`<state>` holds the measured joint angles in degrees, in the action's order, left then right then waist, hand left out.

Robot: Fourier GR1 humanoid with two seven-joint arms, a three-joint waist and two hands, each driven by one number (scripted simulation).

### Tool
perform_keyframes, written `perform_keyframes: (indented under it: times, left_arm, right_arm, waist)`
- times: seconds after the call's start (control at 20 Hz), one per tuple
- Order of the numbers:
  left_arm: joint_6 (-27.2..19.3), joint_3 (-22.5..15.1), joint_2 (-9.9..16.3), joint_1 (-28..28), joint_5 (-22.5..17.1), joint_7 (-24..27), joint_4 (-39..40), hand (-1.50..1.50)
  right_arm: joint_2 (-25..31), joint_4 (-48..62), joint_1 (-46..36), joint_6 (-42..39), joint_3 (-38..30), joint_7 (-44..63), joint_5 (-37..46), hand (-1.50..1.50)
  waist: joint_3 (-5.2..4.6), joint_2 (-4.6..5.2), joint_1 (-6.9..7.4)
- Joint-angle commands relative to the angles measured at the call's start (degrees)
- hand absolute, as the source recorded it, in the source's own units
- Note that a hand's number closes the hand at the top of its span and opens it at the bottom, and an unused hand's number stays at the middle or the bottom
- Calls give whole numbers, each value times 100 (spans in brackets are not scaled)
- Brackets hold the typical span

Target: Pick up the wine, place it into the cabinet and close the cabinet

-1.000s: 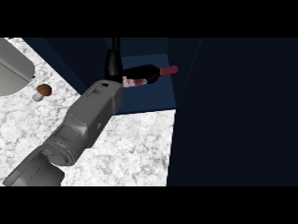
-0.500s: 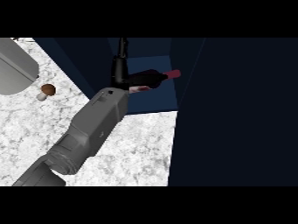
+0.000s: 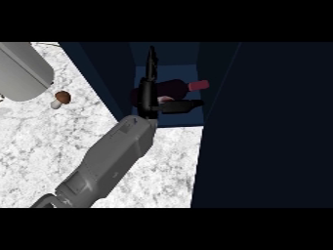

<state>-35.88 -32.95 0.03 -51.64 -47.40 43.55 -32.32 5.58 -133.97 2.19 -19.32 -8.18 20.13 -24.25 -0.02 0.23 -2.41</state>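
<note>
We are setting the dark wine bottle with red cap (image 3: 177,89) inside the open dark-blue cabinet (image 3: 111,73), our left hand (image 3: 149,95) curled round it; next, let go, withdraw, shut the door.

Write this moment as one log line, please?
phase: placing | left hand: inside cabinet, at wine bottle | door: open | right hand: unseen

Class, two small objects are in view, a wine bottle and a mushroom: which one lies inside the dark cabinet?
The wine bottle, under the robot hand; the mushroom sits out on the marble counter.
</note>
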Motion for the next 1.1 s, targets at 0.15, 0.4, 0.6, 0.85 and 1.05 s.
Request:
perform_keyframes:
  times: [0.15,0.4,0.6,0.85,1.05]
  left_arm:
    - [-939,-790,-3,1148,2,-259,-2017,-150]
    - [-665,-1011,146,1938,410,-389,-3076,-150]
    - [-600,-1348,694,2823,621,-534,-4323,-150]
    - [-652,-1678,1437,4029,899,-570,-5610,-150]
    - [-820,-1704,2037,4538,1152,-814,-6465,150]
  right_arm:
    - [85,-25,106,41,-362,-70,-83,-150]
    - [-14,-686,599,107,-196,114,-46,-150]
    - [111,-282,510,-59,-533,-202,-147,-150]
    - [180,-228,474,-70,-661,-150,-237,-150]
    - [241,-331,965,-475,-847,-338,-280,-150]
  waist:
    - [4,-51,228]
    - [3,-55,242]
    - [6,-53,265]
    - [5,-49,282]
    - [6,-48,245]
